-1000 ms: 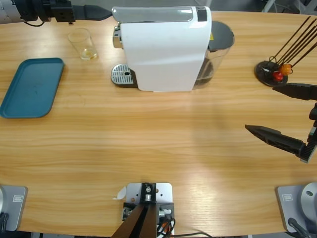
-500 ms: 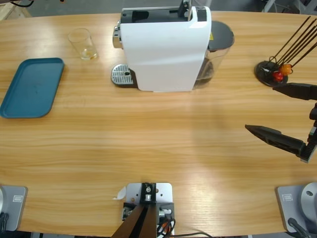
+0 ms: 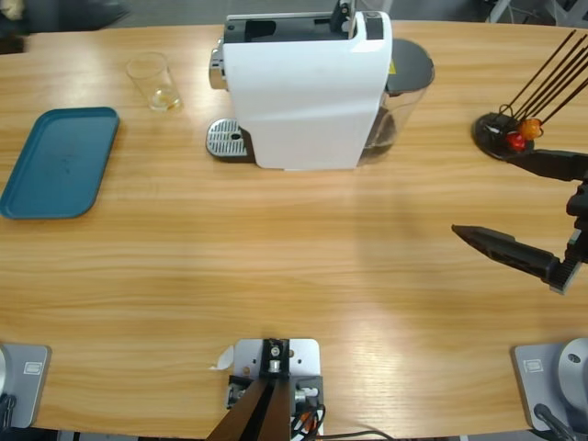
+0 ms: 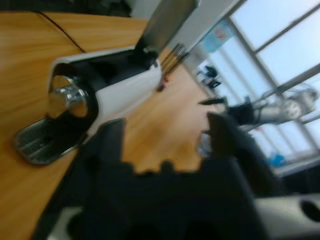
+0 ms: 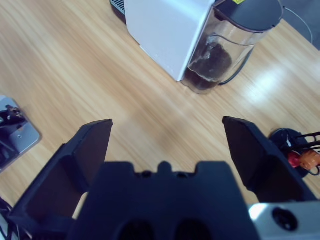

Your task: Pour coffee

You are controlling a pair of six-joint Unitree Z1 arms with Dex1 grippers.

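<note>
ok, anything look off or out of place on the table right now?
One thing: the coffee machine has its top lid standing open, and the drip tray under its spout is bare. The glass sits apart to the side, upright, near the blue tray. No spills show on the table.

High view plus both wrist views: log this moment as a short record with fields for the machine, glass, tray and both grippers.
coffee machine: white, top lid raised, drip grate bare
glass: left of machine, on table, thin pale layer at bottom
tray: teal, nothing on it
right gripper: open, over bare table at right edge
left gripper: open, holding nothing, facing machine's spout
stick holder: far right
</note>
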